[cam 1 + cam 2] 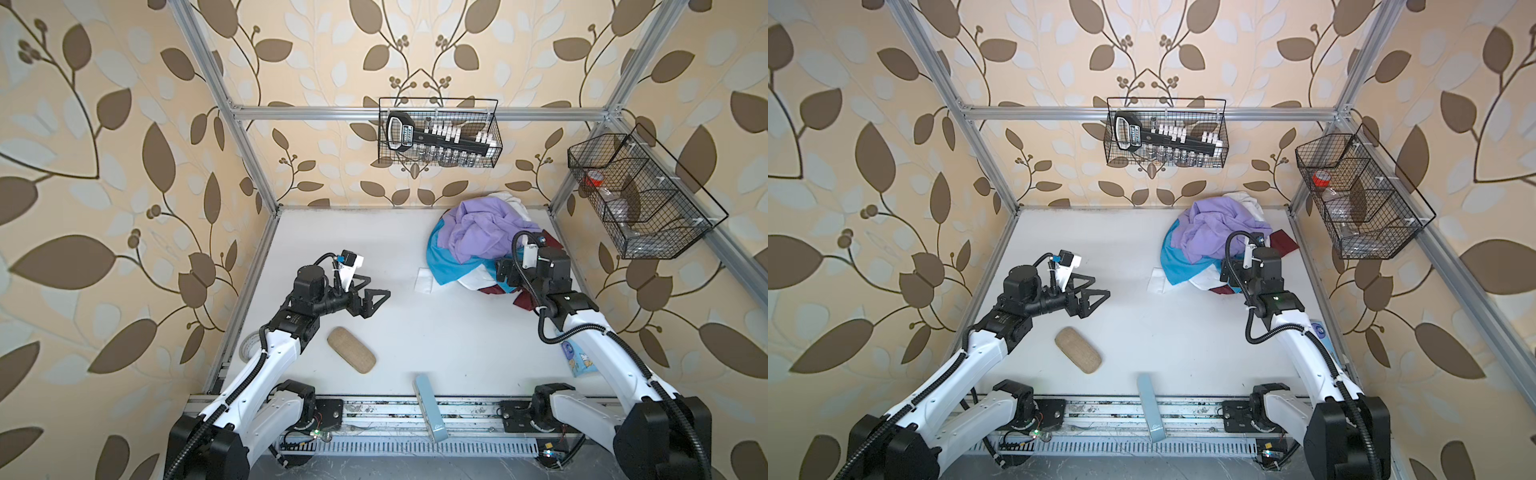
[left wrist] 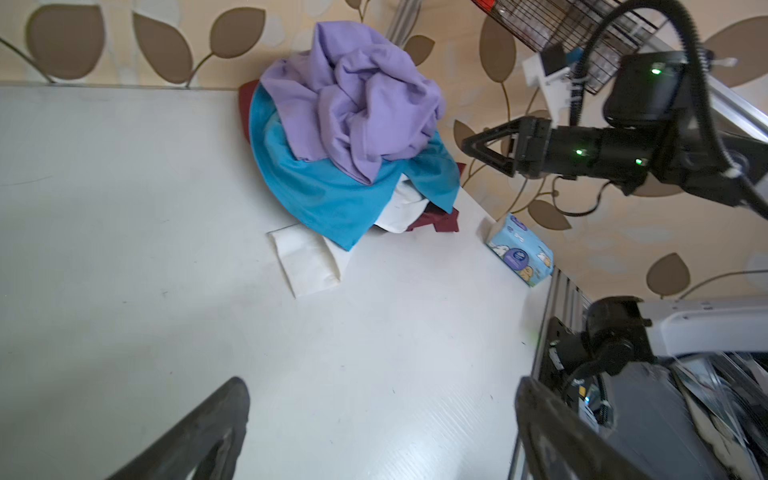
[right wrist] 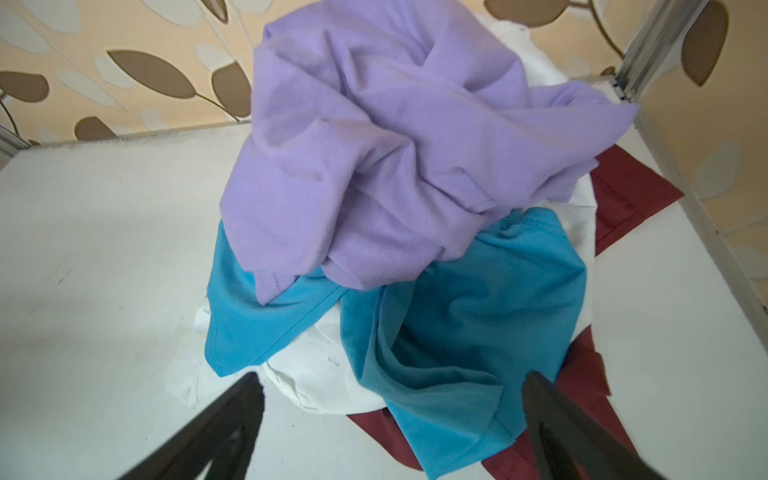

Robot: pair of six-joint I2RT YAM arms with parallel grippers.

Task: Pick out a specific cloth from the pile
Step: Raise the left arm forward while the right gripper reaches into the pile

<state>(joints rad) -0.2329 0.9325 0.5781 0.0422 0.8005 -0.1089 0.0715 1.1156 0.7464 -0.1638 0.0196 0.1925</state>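
With the right fingers (image 3: 232,411) open before the pile (image 1: 478,237) in the worktop's (image 1: 353,249) far right corner, the blue cloth (image 3: 478,316), trapped under the lilac cloth (image 3: 395,145), is best pinched by its loose near fold alone, while the left fingers (image 2: 224,407) are held open, well apart.

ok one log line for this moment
right gripper: open, empty, by blue cloth | blue cloth: partly under lilac cloth in pile | left gripper: open, empty, away from pile
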